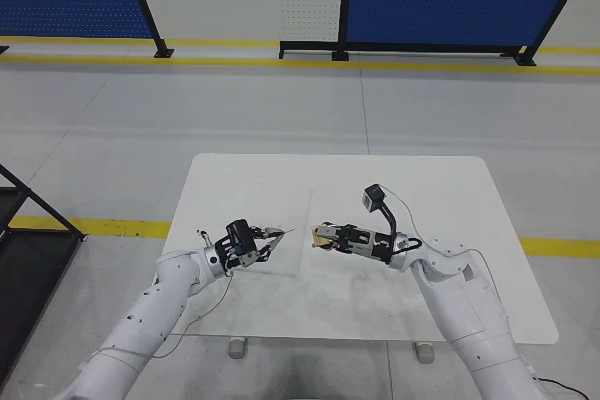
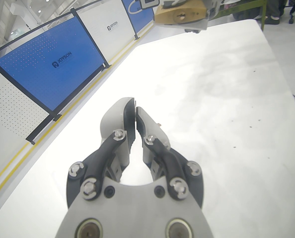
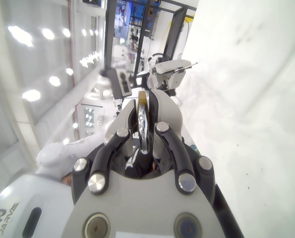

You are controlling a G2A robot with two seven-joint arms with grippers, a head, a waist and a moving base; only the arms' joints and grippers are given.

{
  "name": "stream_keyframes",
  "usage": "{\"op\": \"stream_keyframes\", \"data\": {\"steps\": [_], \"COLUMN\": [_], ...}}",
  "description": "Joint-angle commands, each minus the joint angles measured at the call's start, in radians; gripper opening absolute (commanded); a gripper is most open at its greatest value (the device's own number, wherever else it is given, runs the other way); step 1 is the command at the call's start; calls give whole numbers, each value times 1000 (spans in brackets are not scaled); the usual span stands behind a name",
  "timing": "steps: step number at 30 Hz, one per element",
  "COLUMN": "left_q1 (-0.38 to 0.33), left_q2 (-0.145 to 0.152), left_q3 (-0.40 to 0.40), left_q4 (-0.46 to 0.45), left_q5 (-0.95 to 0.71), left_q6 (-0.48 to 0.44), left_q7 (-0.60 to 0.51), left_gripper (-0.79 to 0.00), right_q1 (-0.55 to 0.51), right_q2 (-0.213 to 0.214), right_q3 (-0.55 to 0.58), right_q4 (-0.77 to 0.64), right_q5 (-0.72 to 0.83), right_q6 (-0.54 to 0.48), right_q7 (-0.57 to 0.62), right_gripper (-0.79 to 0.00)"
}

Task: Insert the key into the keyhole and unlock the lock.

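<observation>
The left gripper (image 2: 135, 112) is closed on the key (image 3: 188, 66), and the right gripper (image 3: 144, 101) is closed on the lock (image 2: 184, 11), both above the table (image 1: 430, 200). The keyhole (image 2: 179, 15) faces the key tip (the blade seems to point toward it), near but not touching.

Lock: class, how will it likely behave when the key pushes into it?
The lock looks solid brass, so probably stiff and heavy for its size. Its smooth faces may slip in the right pincer under a push.

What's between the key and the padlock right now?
Nothing: in the top view, only bare table shows in the gap between the key and the padlock.
</observation>
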Motion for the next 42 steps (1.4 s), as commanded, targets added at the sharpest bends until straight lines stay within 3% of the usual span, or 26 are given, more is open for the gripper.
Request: {"op": "stream_keyframes", "data": {"steps": [1, 4, 10, 19, 24, 28, 42], "left_q1": [0, 3, 17, 1, -7, -10, -10], "left_q2": [0, 0, 8, 32, 43, 50, 53], "left_q3": [0, 3, 13, 33, 22, 17, 14], "left_q4": [0, -11, -36, -29, -6, -17, -37], "left_q5": [0, 6, 154, 572, 664, 703, 738], "left_q6": [0, 15, 180, 623, 790, 845, 858], "left_q7": [0, -17, 28, 270, 405, 444, 415], "left_gripper": [-785, -785, -785, -785, -785, -785, -785], "right_q1": [0, 0, 0, 0, 0, 0, 0], "right_q2": [0, 0, 0, 0, 0, 0, 0], "right_q3": [0, 0, 0, 0, 0, 0, 0], "right_q4": [0, 0, 0, 0, 0, 0, 0], "right_q5": [0, 0, 0, 0, 0, 0, 0], "right_q6": [0, 0, 0, 0, 0, 0, 0], "right_q7": [0, 0, 0, 0, 0, 0, 0], "right_gripper": [-785, -785, -785, -785, -785, -785, -785]}}
